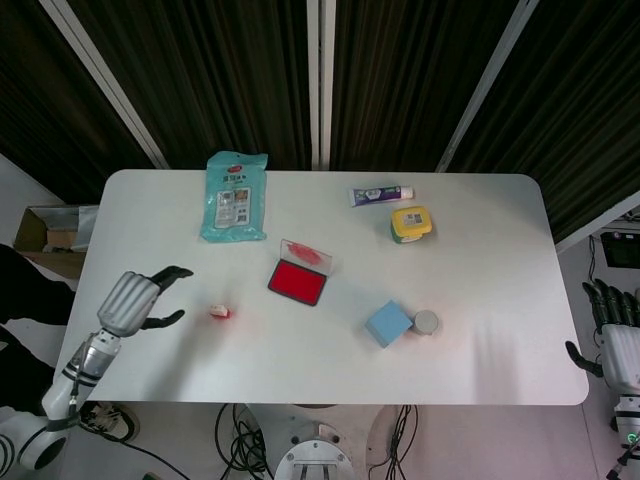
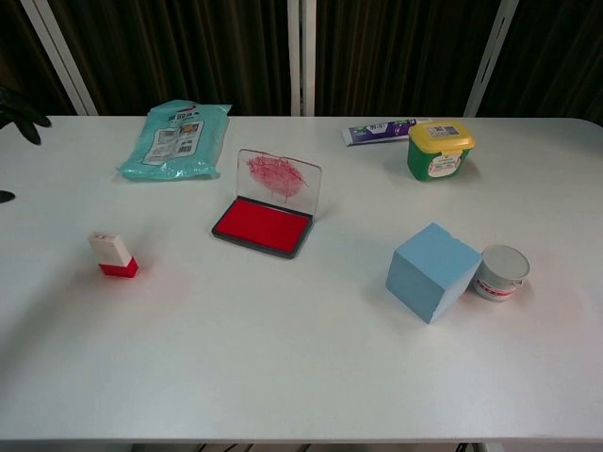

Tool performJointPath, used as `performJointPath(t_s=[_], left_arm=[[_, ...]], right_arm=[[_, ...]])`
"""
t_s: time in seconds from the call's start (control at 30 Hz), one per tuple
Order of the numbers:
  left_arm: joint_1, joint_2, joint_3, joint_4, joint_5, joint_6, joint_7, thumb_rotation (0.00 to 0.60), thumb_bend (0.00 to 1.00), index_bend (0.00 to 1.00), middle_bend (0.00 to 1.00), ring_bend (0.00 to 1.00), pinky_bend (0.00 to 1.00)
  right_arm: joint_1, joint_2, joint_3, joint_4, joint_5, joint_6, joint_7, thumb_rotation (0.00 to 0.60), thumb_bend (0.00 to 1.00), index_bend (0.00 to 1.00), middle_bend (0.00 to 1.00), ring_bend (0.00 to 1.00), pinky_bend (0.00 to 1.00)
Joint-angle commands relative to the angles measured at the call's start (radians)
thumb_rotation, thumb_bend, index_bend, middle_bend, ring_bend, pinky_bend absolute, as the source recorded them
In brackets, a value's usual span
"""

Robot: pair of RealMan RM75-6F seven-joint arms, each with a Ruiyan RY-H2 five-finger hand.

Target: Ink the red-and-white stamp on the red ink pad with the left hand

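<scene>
The red-and-white stamp (image 1: 218,312) (image 2: 113,257) stands alone on the table (image 1: 480,260), left of the red ink pad (image 1: 297,281) (image 2: 262,226), whose clear lid is tipped up behind it. My left hand (image 1: 131,301) hovers over the table's left edge with fingers spread, holding nothing, well to the left of the stamp; in the chest view only its dark fingertips (image 2: 19,106) show at the left border. My right hand (image 1: 617,335) hangs off the table's right side, fingers apart and empty.
A teal wipes pack (image 1: 234,195) lies at the back left. A toothpaste tube (image 1: 381,194) and a yellow-lidded green jar (image 1: 411,223) sit at the back right. A blue cube (image 1: 388,323) and a small white cup (image 1: 426,321) stand right of the pad.
</scene>
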Motion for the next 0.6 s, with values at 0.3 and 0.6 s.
performJointPath(t_s=[0.3, 0.6], left_arm=[[0.259, 0.181, 0.003, -0.107, -0.134, 0.144, 0.124, 0.000, 0.15, 0.15, 0.10, 0.08, 0.20], [0.276, 0.233, -0.026, -0.127, -0.115, 0.148, 0.127, 0.000, 0.15, 0.14, 0.10, 0.08, 0.20]], right_arm=[[-0.017, -0.046, -0.021, 0.074, -0.060, 0.047, 0.052, 0.600, 0.17, 0.00, 0.00, 0.00, 0.00], [-0.024, -0.055, -0.027, 0.079, -0.083, 0.068, 0.032, 0.600, 0.17, 0.00, 0.00, 0.00, 0.00]])
